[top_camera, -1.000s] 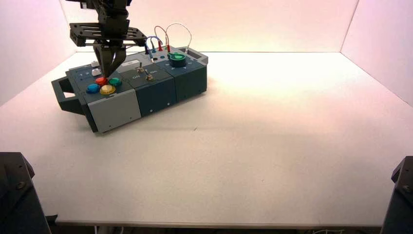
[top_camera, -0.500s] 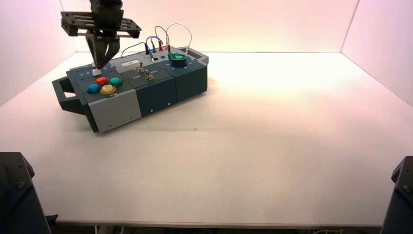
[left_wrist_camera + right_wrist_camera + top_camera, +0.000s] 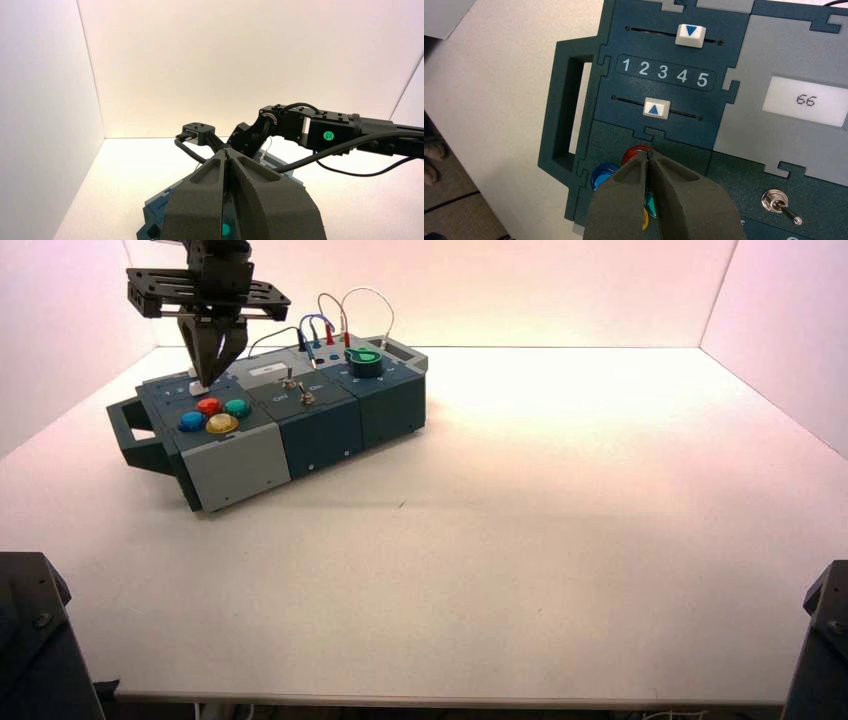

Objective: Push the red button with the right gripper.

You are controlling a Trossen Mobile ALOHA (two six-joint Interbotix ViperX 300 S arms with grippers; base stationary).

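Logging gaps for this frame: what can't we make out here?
- Red button: right wrist view, mostly hidden behind the shut right gripper; contact not readable.
- Yellow and green buttons: same view, only slivers show beside the fingers.
- Left gripper: left wrist view, its fingers hide most of the box.

Readable marks on the box [image 3: 724, 130]

A dark panel [image 3: 664, 73] between the two sliders carries the numbers "1 2 3 4 5" in pale figures. The upper slider's white knob [image 3: 690, 35] bears a blue triangle pointing toward the numbers, and the lower slider's white knob [image 3: 656, 108] bears a blue triangle pointing back at them. A small white display [image 3: 806, 100] on the grey section reads "66". Lettering beside the toggle switches reads "OFF" and "ON".
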